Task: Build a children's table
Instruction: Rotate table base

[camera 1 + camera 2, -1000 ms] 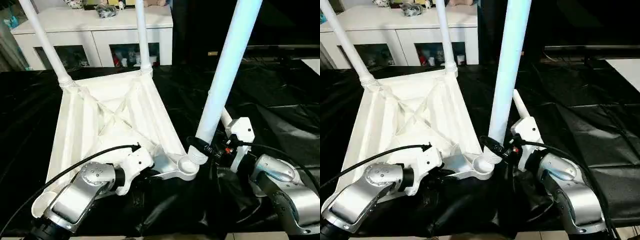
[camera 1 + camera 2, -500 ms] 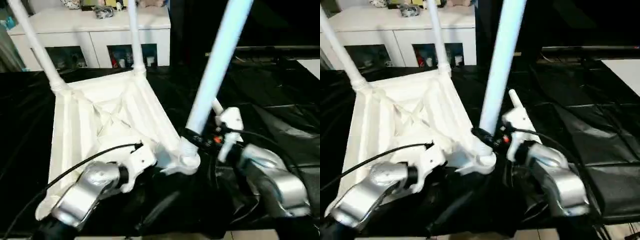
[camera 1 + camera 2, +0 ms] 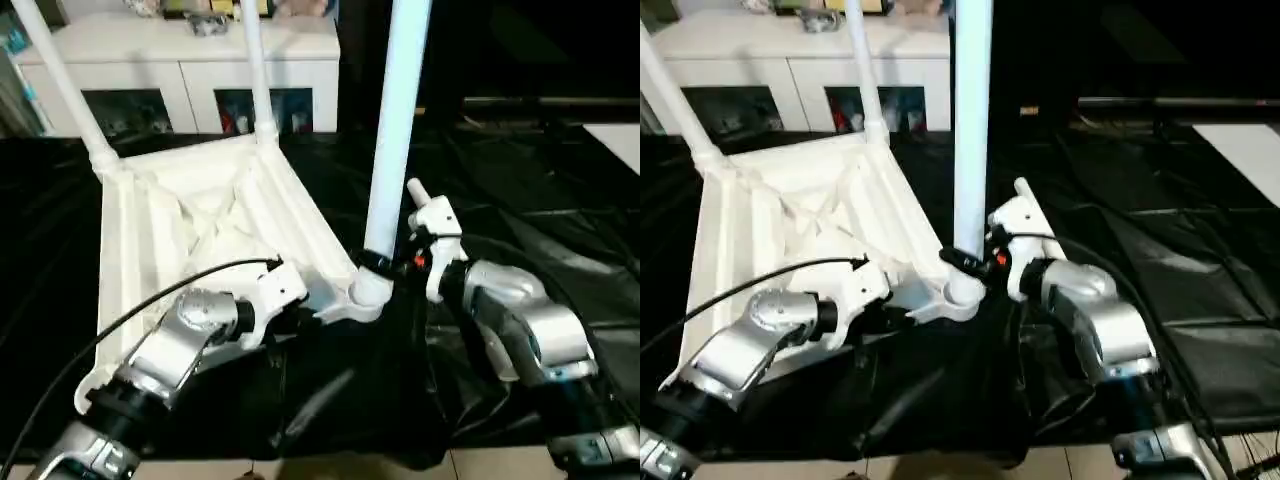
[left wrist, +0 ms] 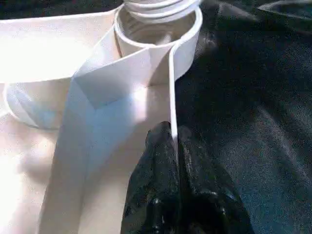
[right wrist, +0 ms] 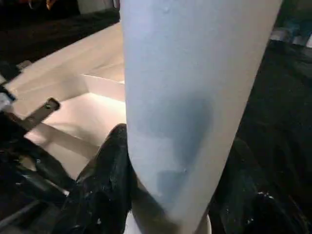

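1. A white plastic rectangular tabletop (image 3: 190,225) lies upside down on black sheeting (image 3: 520,180), ribbed underside up, in front of a white glass-doored cabinet (image 3: 190,75).
2. The left gripper (image 4: 174,146) pinches the tabletop's thin rim beside the near round corner socket (image 3: 368,292).
3. The right gripper (image 5: 165,195) clasps a long white tube leg (image 3: 395,130) standing upright in that socket.
4. Two more legs (image 3: 255,70) rise from the far corners.

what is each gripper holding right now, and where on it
Left gripper pinches the tabletop by its thin edge beside the near corner socket. Right gripper clamps the third leg near its base.
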{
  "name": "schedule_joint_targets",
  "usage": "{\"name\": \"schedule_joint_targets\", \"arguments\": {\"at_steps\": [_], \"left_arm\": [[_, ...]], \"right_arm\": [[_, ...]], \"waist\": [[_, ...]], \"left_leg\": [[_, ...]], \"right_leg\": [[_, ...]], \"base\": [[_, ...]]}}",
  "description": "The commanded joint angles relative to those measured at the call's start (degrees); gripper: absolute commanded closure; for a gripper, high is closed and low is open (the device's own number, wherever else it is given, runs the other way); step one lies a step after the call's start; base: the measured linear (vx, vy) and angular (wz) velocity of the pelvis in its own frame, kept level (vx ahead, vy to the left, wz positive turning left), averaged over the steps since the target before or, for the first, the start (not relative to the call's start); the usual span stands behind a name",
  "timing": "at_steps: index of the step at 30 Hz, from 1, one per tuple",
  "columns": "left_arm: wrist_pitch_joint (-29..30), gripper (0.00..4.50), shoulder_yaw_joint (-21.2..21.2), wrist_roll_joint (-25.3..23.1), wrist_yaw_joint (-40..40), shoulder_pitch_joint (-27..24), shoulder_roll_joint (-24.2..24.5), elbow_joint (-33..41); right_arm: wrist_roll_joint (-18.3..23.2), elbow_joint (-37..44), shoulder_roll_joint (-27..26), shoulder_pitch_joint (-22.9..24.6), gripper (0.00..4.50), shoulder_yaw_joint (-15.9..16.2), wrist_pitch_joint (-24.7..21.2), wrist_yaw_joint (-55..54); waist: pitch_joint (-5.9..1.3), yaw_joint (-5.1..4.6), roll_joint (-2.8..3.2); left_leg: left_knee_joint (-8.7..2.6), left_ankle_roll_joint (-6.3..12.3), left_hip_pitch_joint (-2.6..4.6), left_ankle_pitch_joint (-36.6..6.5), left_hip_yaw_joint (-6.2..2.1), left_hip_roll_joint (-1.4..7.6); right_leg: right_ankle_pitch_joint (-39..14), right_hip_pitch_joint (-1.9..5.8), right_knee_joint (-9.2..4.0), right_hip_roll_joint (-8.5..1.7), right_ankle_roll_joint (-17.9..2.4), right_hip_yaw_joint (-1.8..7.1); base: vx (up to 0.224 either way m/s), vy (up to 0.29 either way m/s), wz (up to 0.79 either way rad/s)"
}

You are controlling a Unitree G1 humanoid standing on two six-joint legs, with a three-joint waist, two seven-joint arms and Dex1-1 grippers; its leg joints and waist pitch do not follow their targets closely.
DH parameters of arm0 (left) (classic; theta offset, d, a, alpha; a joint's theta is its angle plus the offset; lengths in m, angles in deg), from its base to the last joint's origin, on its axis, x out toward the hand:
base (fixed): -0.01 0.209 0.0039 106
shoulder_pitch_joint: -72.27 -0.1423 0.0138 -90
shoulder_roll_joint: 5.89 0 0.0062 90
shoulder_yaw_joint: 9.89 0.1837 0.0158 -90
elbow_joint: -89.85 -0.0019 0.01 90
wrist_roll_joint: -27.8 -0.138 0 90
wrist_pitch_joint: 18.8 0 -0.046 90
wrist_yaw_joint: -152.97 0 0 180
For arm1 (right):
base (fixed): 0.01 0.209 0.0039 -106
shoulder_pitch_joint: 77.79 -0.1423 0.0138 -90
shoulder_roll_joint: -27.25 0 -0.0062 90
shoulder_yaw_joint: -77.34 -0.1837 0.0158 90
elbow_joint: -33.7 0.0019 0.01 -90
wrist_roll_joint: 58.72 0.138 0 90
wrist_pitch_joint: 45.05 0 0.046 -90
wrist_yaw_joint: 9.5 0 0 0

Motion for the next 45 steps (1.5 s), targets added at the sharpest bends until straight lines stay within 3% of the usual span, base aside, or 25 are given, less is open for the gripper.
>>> {"name": "schedule_joint_targets", "arguments": {"at_steps": [1, 5, 6, 10, 20, 27, 33, 38, 45], "left_arm": [[-0.90, 4.50, -0.38, -0.24, 0.72, 0.79, 0.93, -1.93], [-1.21, 4.50, -0.39, -0.10, 1.29, 1.06, 1.13, -2.18], [-1.57, 4.50, -0.51, -0.17, 1.22, 1.31, 0.98, -2.81], [-2.75, 4.50, -0.75, -0.63, 1.31, 2.27, 0.56, -4.99], [-3.75, 4.50, -1.12, -1.17, 1.84, 3.50, 0.86, -6.60], [-4.84, 4.50, -1.08, -1.41, 2.96, 4.45, 1.38, -7.92], [-5.14, 4.50, -0.92, -1.51, 3.38, 4.73, 1.42, -8.28], [-5.62, 4.50, -0.64, -1.66, 3.96, 5.40, 1.17, -9.21], [-5.66, 4.50, -0.59, -1.77, 4.52, 5.61, 1.09, -9.18]], "right_arm": [[-1.06, -3.21, -0.25, -1.88, 2.65, 0.66, 1.41, 0.51], [-1.06, -8.62, -2.15, -3.81, 2.65, 0.67, 2.48, 0.57], [-0.82, -10.22, -2.92, -4.29, 2.65, 0.36, 2.46, 0.68], [-0.74, -13.05, -3.92, -5.12, 2.65, 0.74, 2.42, 2.18], [-1.58, -12.42, -1.77, -6.52, 2.65, 2.69, 2.00, 6.19], [-2.29, -12.95, -0.59, -7.35, 2.65, 2.87, 1.10, 8.58], [-2.58, -14.75, -0.87, -8.00, 2.65, 2.47, 1.76, 8.01], [-2.08, -19.20, -3.50, -9.04, 2.65, 0.12, 4.49, 5.91], [-1.97, -22.43, -4.79, -9.18, 2.65, -0.52, 6.28, 5.46]], "waist": [[-2.92, -0.11, -0.66], [-2.85, -0.24, -0.64], [-2.90, -0.27, -0.84], [-2.73, -0.28, -0.86], [-2.42, -0.38, -1.21], [-2.11, -0.80, -1.11], [-2.22, -1.07, -0.75], [-2.24, -1.15, -0.42], [-2.15, -1.04, -0.49]], "left_leg": [[-4.36, -0.45, 0.94, -20.86, -1.13, 2.24], [-4.18, -0.23, 1.18, -20.58, -0.88, 2.21], [-4.21, -0.13, 0.91, -20.06, -0.94, 2.18], [-4.40, -0.21, 1.21, -20.77, -0.93, 2.35], [-4.45, -0.75, 1.37, -23.12, -1.19, 2.29], [-4.18, -1.10, 1.68, -26.21, -1.57, 1.98], [-4.88, -1.38, 1.63, -28.36, -1.99, 2.36], [-5.06, -1.80, 2.11, -30.56, -2.00, 2.51], [-5.17, -1.90, 2.43, -31.32, -1.85, 2.56]], "right_leg": [[-28.96, 1.61, -6.14, -3.96, -5.39, 2.28], [-28.22, 1.39, -6.12, -4.00, -6.85, 2.47], [-28.04, 1.73, -5.93, -4.04, -7.03, 2.40], [-28.40, 1.60, -5.94, -3.94, -7.14, 2.43], [-34.62, 1.33, -6.75, -4.19, -4.75, 2.24], [-40.38, 0.94, -7.73, -4.35, -2.68, 1.53], [-36.26, 1.35, -7.64, -4.27, -3.94, 1.14], [-34.00, 1.13, -7.66, -4.32, -5.37, 1.20], [-32.85, 1.02, -7.54, -4.38, -6.32, 1.49]], "base": [[0.000, 0.000, 0.00], [0.000, 0.000, 0.00], [0.000, 0.000, 0.00], [0.000, 0.000, 0.00], [0.000, 0.000, 0.00], [0.000, 0.000, 0.00], [0.000, 0.000, 0.00], [0.000, 0.000, 0.00], [0.000, 0.000, 0.00]]}}
